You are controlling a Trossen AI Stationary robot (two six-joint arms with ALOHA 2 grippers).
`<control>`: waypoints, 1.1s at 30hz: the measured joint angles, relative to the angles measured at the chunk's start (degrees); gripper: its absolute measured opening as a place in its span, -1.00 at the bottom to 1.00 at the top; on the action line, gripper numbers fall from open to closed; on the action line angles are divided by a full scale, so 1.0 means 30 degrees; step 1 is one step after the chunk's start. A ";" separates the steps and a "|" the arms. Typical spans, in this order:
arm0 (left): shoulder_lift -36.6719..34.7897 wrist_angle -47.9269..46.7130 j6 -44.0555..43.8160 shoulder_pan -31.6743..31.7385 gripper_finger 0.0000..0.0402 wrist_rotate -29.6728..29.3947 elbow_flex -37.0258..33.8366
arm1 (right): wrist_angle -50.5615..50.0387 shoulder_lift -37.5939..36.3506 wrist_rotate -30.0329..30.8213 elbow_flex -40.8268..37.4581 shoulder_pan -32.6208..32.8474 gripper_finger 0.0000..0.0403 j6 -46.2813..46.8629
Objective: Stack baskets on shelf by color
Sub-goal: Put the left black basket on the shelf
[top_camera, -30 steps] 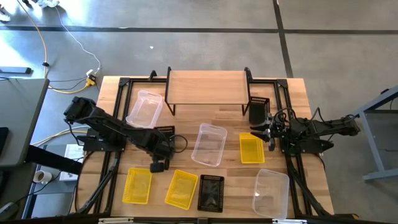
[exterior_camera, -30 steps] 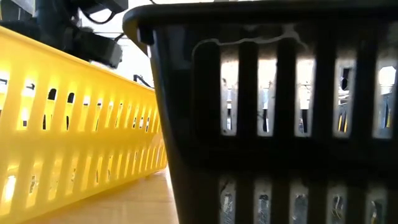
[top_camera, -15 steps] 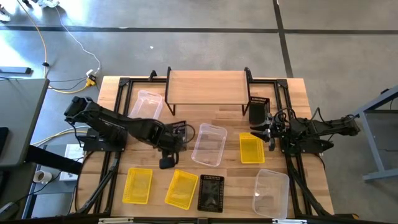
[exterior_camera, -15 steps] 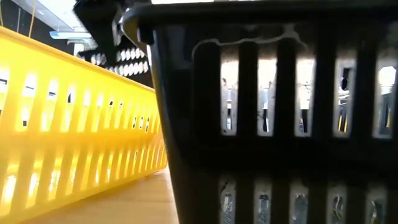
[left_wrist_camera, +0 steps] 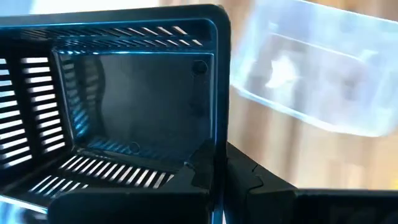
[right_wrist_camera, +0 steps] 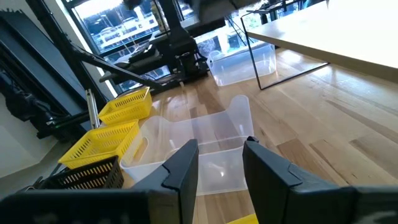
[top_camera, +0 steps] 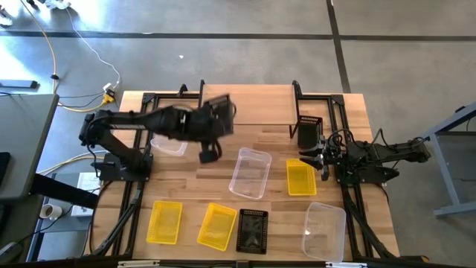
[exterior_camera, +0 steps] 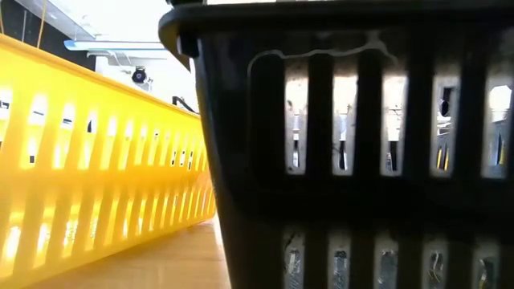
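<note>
My left gripper (left_wrist_camera: 217, 177) is shut on a black mesh basket (top_camera: 218, 116) and carries it above the table, just in front of the light-wood shelf (top_camera: 247, 104). My right gripper (right_wrist_camera: 221, 163) waits open at the table's right side, touching nothing. On the table rest two more black baskets (top_camera: 309, 131) (top_camera: 252, 231), three yellow baskets (top_camera: 164, 222) (top_camera: 218, 225) (top_camera: 300, 177) and three clear baskets (top_camera: 251, 173) (top_camera: 325, 231) (top_camera: 169, 140), the last partly hidden under my left arm. My left gripper holds the black basket by one upright wall, near its rim (left_wrist_camera: 216, 146). One finger is inside the basket and one outside, with the wall pinched between them. The basket is lifted clear of the table, its open side turned toward the wrist.
Black frame rails (top_camera: 141, 134) run along both sides of the tabletop. The low view is filled by a yellow basket (exterior_camera: 96, 160) and a black basket (exterior_camera: 361, 144) close to the lens. Bare wood lies between the shelf and the middle clear basket.
My left gripper has risen from the near-left part of the table and swung toward the far edge and the shelf. The black basket has gone with it, lifted clear of the table. My right arm has kept still.
</note>
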 joint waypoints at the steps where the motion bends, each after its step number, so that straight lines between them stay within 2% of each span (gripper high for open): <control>1: 0.0000 0.0085 0.0660 0.0548 -1.00 -0.0149 0.0214 | -0.0001 0.0000 0.0000 0.0007 0.0000 -0.44 -0.0001; 9: 0.0003 0.0357 0.5244 0.5051 -1.00 0.0072 0.0453 | 0.0000 0.0000 0.0000 0.0007 0.0007 -0.44 0.0000; 14: 0.0324 0.0270 0.6357 0.6735 -1.00 0.2256 0.0467 | -0.0003 0.0000 0.0000 0.0004 0.0003 -0.44 0.0000; 17: 0.0710 0.0210 0.6754 0.6939 -1.00 0.2876 0.0467 | -0.0001 0.0000 0.0000 0.0006 0.0000 -0.44 0.0000; 26: 0.2237 -0.1684 0.7276 0.6720 -1.00 0.2853 0.0467 | -0.0007 0.0000 0.0000 0.0007 0.0000 -0.44 0.0000; 33: 0.2709 -0.1803 0.7254 0.6448 -1.00 0.2839 0.0460 | -0.0001 -0.0007 0.0000 0.0005 0.0006 -0.44 0.0000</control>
